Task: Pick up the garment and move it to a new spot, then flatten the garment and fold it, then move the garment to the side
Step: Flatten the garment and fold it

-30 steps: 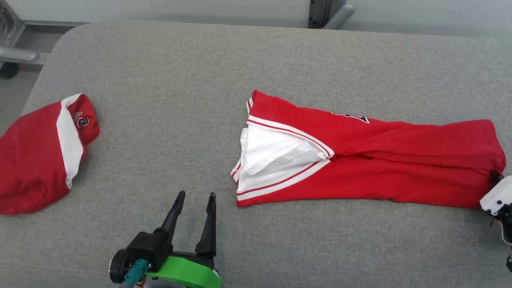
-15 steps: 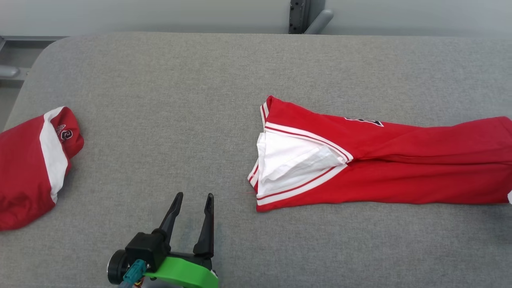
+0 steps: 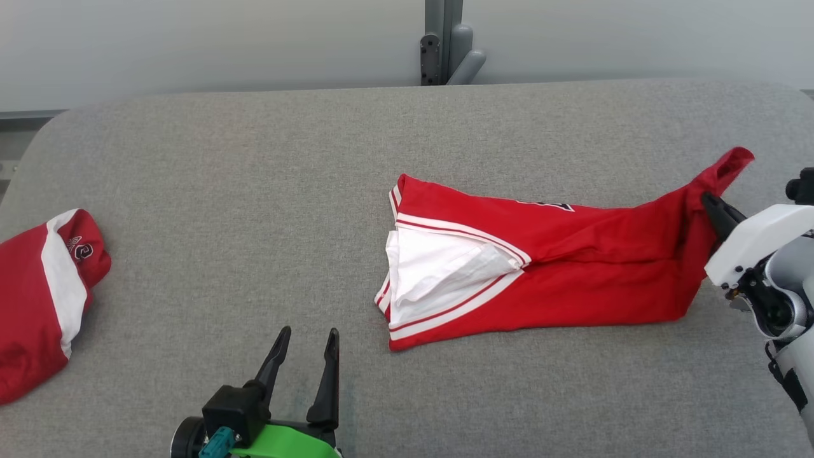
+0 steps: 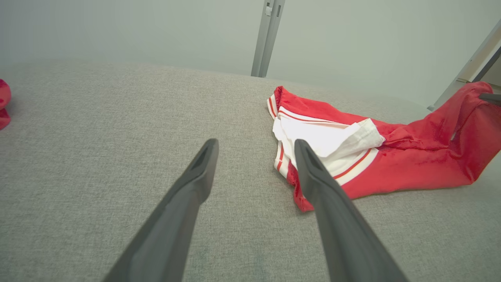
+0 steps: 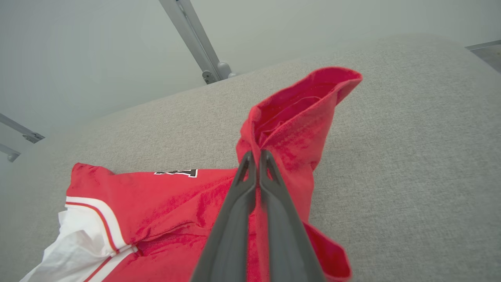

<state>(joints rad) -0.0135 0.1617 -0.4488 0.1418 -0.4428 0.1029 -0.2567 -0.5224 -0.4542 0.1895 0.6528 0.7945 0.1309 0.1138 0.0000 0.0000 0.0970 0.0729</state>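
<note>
A red garment [image 3: 572, 273] with white and red trim lies folded lengthwise on the grey padded table [image 3: 254, 191], its white lining showing at the left end. My right gripper [image 3: 709, 203] is shut on the garment's right end and holds that end lifted off the table; in the right wrist view the red garment [image 5: 297, 117] bunches above the closed right gripper [image 5: 254, 154]. My left gripper [image 3: 308, 334] stands open above bare table, left of and nearer than the garment. Its open fingers [image 4: 203, 164] point toward the red garment [image 4: 391, 156] in the left wrist view.
A second red and white garment [image 3: 38, 299] lies bunched at the table's left edge. A grey metal post [image 3: 442, 41] rises behind the far edge. Bare grey surface stretches between the two garments.
The head camera has shifted. My right gripper has come into view and raised the garment's right end off the table. The left gripper stays put.
</note>
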